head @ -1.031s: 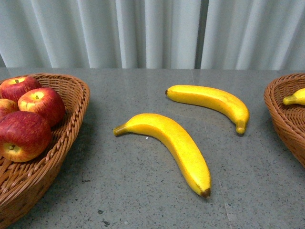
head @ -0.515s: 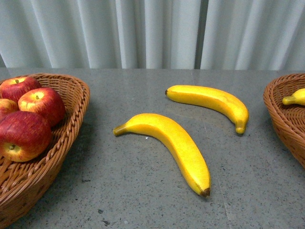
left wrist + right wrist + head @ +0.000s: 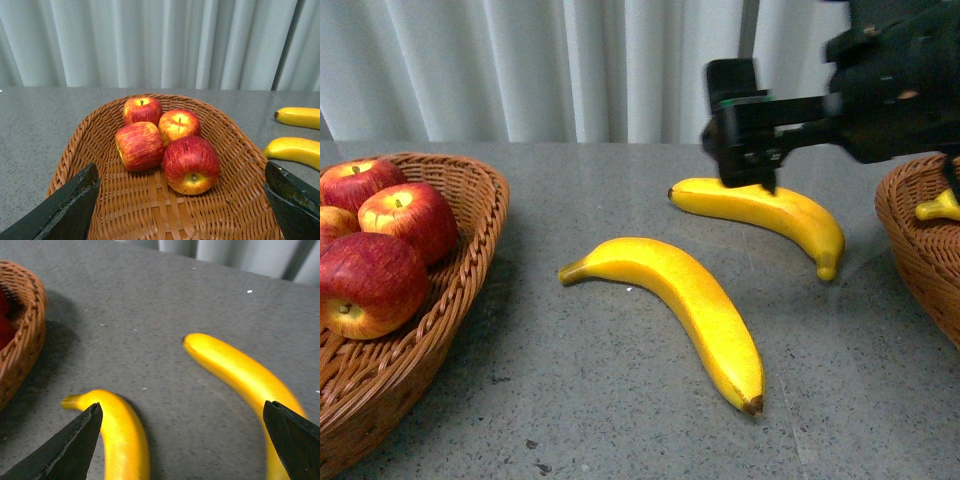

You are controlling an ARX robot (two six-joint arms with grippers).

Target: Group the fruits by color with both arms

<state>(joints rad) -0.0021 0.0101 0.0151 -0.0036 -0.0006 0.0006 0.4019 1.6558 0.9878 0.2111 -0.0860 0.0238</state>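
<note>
So the right pincer [image 3: 745, 165] is hanging spread wide over the left part of the far banana [image 3: 770, 212], not gripping anything. The near banana [image 3: 685, 300] is lying close by on the grey surface [image 3: 570, 400], the 2 not touching. The left pincer [image 3: 180, 205] is also gaping wide, hovering over the left wicker basket [image 3: 80, 145] where 4 red apples [image 3: 191, 162] are sitting bunched together. 1 more banana [image 3: 938, 207] is resting in the right basket [image 3: 910, 250], off at the edge.
</note>
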